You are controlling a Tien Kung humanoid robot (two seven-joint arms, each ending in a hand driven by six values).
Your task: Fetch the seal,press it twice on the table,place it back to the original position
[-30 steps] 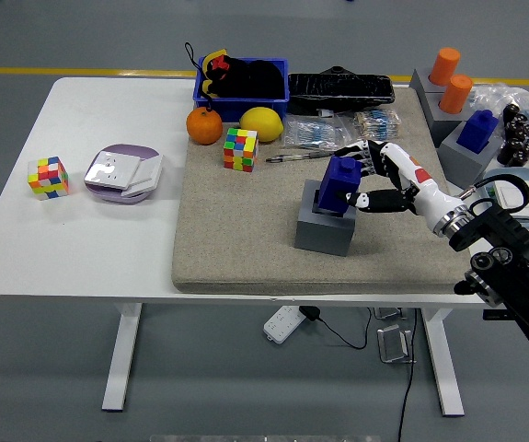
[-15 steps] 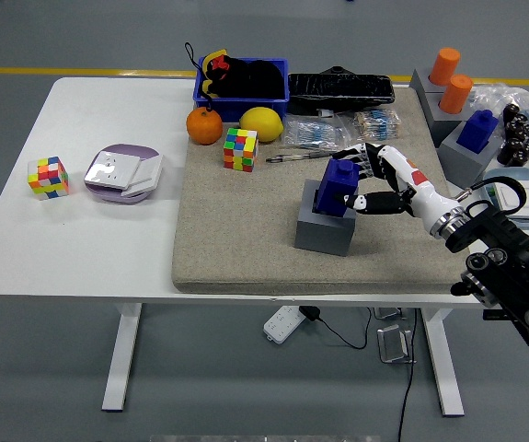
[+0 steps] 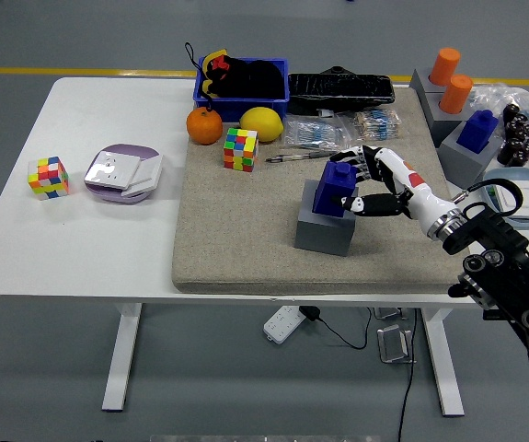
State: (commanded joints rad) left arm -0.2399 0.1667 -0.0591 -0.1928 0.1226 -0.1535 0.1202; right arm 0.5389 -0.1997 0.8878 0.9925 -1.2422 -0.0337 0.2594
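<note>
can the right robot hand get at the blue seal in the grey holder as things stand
Probably yes: the right robot hand is already at the blue seal, fingers curled around its right side, with nothing between them on the grey holder.

robot test lab: grey floor with yellow line, cluttered white table

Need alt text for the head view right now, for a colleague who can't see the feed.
The right robot hand grips a blue seal seated in its grey holder on a beige mat covering part of the white table. Behind sit a Rubik's cube, an orange and a lemon; the left arm is out of view.
</note>
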